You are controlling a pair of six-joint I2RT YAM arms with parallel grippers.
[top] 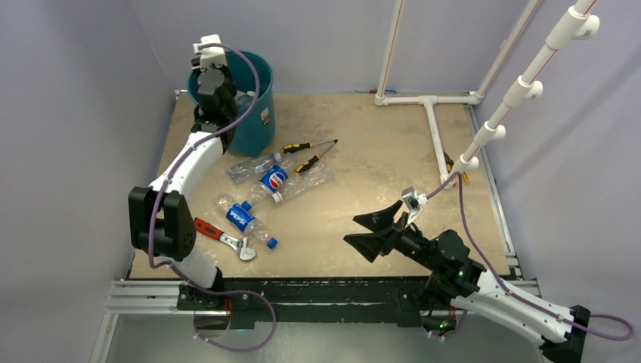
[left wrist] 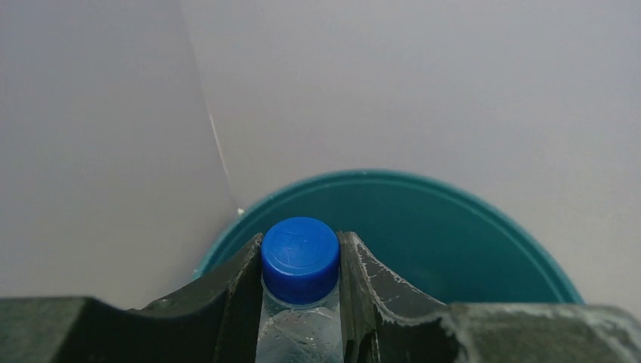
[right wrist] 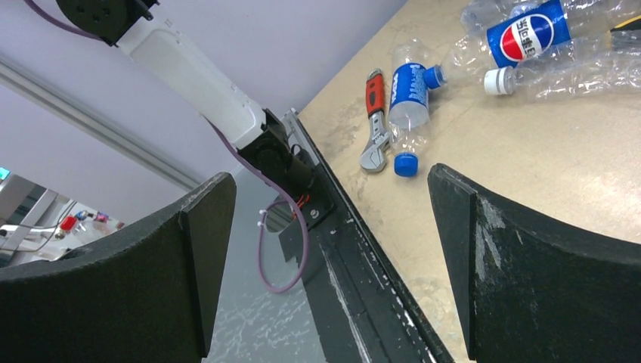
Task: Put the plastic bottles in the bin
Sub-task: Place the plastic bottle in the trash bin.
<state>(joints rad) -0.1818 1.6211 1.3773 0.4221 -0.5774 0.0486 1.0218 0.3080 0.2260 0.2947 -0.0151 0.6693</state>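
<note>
Blue-capped bottle pinched by left tool above teal bin, right tool spread, empty

You see plain lilac-grey walls along the left, top and right of the frame, a mottled beige tabletop at centre, and white pipes at upper right.

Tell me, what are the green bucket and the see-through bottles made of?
The bin looks like smooth teal plastic, probably: it is one even colour with a moulded rim and a slight sheen. The bottles seem to be thin clear plastic: you can see through them, and they look crinkled and glinting.
</note>
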